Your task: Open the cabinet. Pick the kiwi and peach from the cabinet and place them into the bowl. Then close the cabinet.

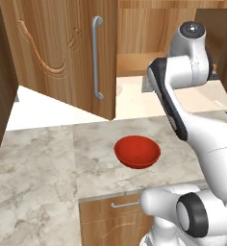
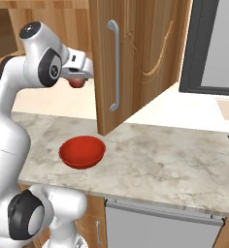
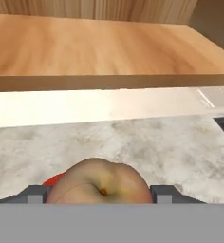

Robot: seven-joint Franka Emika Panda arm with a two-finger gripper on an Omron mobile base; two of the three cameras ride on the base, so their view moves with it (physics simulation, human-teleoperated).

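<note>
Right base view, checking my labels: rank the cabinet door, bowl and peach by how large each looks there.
1. Cabinet door, by far the largest.
2. Bowl.
3. Peach, smallest, held in the claw.

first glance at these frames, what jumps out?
The glossy red round bowl sits alone on the marble counter, in front of the robot. The hand holds a small pinkish-red peach between its fingers, up in the air above the counter and short of the bowl. Behind it, the carved wooden cabinet door with its long silver bar handle stands swung open over the counter.
</note>
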